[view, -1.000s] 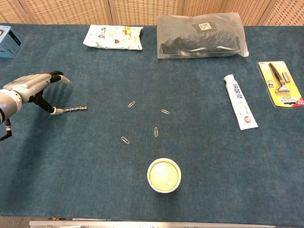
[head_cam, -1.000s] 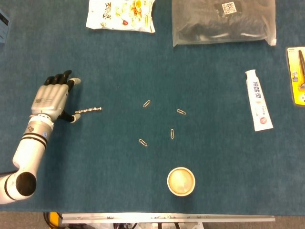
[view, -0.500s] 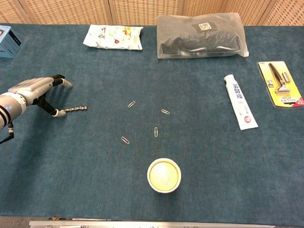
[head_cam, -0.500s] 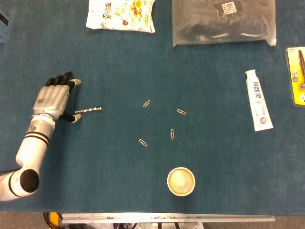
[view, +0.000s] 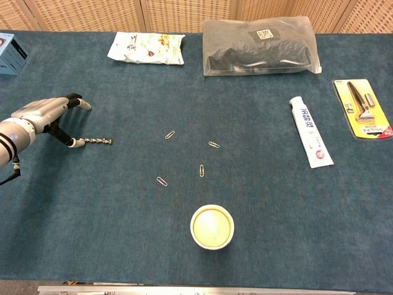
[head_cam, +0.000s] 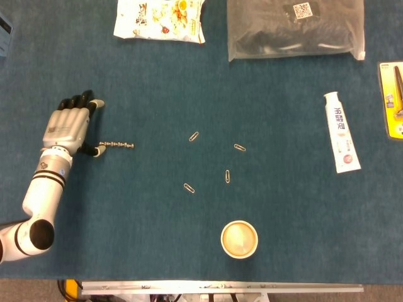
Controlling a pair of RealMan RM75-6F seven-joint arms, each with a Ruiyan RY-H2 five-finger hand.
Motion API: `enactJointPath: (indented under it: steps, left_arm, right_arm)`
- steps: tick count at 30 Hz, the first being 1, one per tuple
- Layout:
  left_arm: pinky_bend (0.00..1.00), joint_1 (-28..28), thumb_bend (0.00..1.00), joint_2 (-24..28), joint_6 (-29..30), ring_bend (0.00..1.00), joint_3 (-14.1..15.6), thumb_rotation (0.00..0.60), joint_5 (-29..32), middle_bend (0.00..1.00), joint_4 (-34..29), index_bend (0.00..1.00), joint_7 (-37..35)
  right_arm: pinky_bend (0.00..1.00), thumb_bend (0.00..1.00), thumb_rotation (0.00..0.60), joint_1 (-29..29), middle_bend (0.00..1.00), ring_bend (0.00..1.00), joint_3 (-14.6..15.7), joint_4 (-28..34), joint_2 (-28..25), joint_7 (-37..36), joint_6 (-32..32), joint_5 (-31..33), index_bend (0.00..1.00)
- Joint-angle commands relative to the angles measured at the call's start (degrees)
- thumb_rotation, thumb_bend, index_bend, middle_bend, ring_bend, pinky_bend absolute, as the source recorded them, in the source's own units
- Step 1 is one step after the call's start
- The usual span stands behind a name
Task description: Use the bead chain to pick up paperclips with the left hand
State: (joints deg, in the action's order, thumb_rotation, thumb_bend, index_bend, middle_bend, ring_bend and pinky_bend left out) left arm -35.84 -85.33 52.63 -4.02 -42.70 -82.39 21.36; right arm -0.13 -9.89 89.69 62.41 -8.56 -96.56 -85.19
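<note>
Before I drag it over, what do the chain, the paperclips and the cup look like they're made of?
Chain: metal beads, going by the grey shine. Paperclips: thin bent wire, pale and glinting, likely metal. Cup: probably paper, matte cream with a rolled rim. All too small to be sure.

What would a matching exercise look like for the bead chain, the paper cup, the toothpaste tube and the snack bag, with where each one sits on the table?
Things:
1. bead chain
2. paper cup
3. toothpaste tube
4. snack bag

Places:
A. near edge, below the paperclips
B. far edge, left of the dark plastic bag
C. at the left hand
D. right side, beside the razor pack

Pairs: 1-C, 2-A, 3-D, 4-B
</note>
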Motion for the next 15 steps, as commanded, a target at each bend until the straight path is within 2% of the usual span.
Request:
enactJointPath:
  steps: [1,5,10,15]
  left_arm:
    - [0.05,0.06,0.19,-0.63,0.49,0.00,-0.17,0.600,-0.67,0.00,0.92,0.14,0.05]
    - [0.05,0.24,0.19,-0.28,0.85,0.00,-0.61,0.600,-1.57,0.00,-0.03,0.15,-0.46]
    - [0.05,0.67,0.19,2.38,0.93,0.00,-0.31,0.600,-2.54,0.00,-4.53,0.17,-0.41]
    - [0.05,0.97,0.19,6.04,-1.11,0.00,-0.04,0.600,-4.78,0.00,-9.05,0.26,-2.75]
  right_arm:
    - [0.33,0.63,0.600,-0.01,0.36,0.20,0.01,0.02,-0.02,-0.05,0.01,-0.02,0.44]
    - [0.33,0.63,0.600,-0.08,0.36,0.20,-0.03,0.01,-0.09,-0.19,-0.13,-0.04,0.44]
    - [0.33,0.63,0.600,-0.32,0.36,0.20,-0.17,0.04,-0.24,-0.57,-0.59,-0.01,0.44]
    - [0.33,0.63,0.600,-0.41,0.36,0.20,-0.10,0.11,-0.30,-0.63,-0.73,-0.22,0.44]
